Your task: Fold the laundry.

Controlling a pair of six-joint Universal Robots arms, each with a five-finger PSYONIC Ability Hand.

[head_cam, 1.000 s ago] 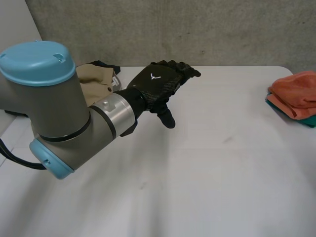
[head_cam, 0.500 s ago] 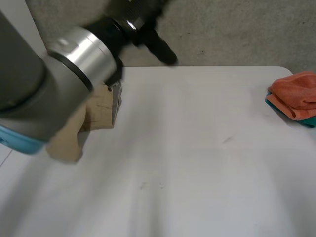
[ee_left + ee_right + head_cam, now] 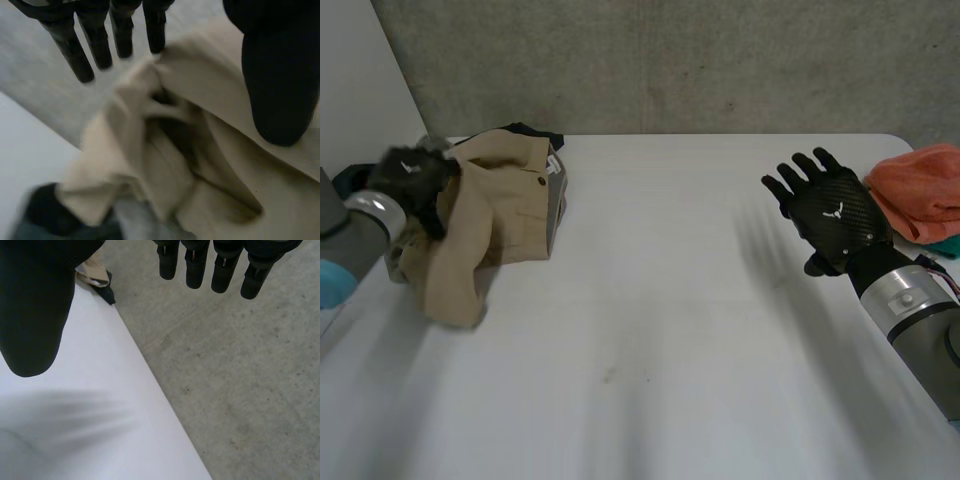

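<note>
A crumpled beige garment (image 3: 505, 205) lies in a heap at the table's back left, on top of dark and grey clothes (image 3: 556, 200). My left hand (image 3: 408, 178) is at the heap's left edge. In the left wrist view its fingers (image 3: 95, 45) are straight and its thumb (image 3: 277, 75) stands apart, both just above the beige cloth (image 3: 165, 165), with nothing pinched. My right hand (image 3: 832, 215) hovers over the table's right side, palm toward the wall, its fingers spread. Its fingers (image 3: 197, 265) and thumb (image 3: 35, 305) are straight and hold nothing.
A folded orange cloth (image 3: 920, 185) rests on a teal one (image 3: 945, 245) at the table's right edge, just beyond my right hand. The white table (image 3: 670, 330) runs back to a concrete wall (image 3: 670, 60).
My left arm has swung from the table's middle over to the left, onto the beige heap. My right hand has come into view at the right.
</note>
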